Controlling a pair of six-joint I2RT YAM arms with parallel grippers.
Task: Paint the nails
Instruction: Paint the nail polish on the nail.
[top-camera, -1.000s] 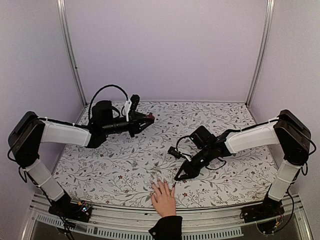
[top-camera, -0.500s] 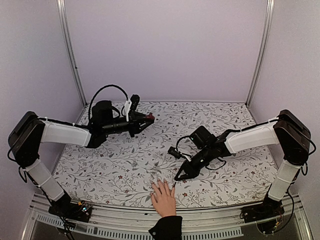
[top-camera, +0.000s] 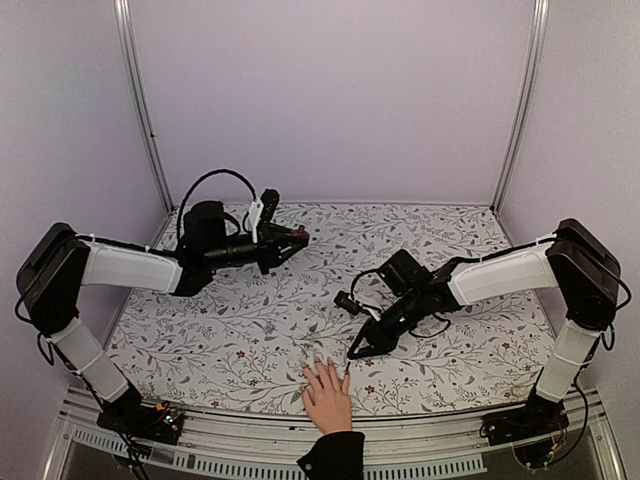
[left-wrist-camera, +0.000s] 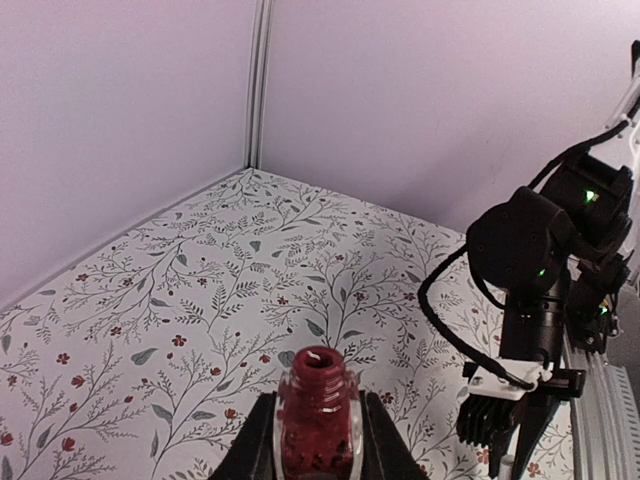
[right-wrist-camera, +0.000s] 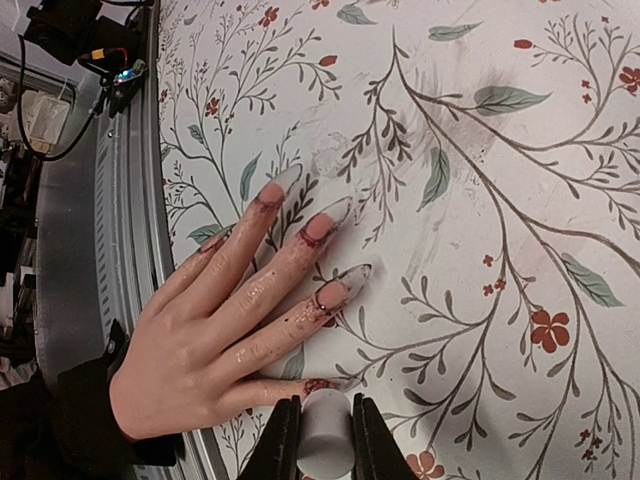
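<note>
A human hand (top-camera: 327, 395) lies palm down at the 6 o'clock edge of the floral table cover (top-camera: 250, 330), with its black sleeve cuff (top-camera: 335, 455) over the near rail. In the top view its long axis runs from the wrist at 6 o'clock to the fingertips at 12 o'clock, and the fingers are slightly fanned. In the right wrist view the same fingers slant from 7 o'clock up toward 1 o'clock.

The nails (right-wrist-camera: 321, 226) tip those fingers. They are long and pale, with patchy dark-red polish near the base, and red smears spread onto the skin of several fingers. Each nail points the same way as its finger, away from the sleeve.

The right gripper (right-wrist-camera: 323, 405) sits just off the fingertips, at about 1 o'clock from the hand in the top view. Its jaws are clamped tight on a white cap (right-wrist-camera: 326, 440). The cap's end is just beside the red-smeared tip of the lowest finger. Whether anything touches that finger cannot be told.

The left gripper (left-wrist-camera: 318, 450) is well apart from the hand, at about 10 o'clock on the table. Its jaws are closed around an uncapped dark-red nail polish bottle (left-wrist-camera: 318, 425), which stands upright between the fingers in the left wrist view with its open neck at 12 o'clock.
</note>
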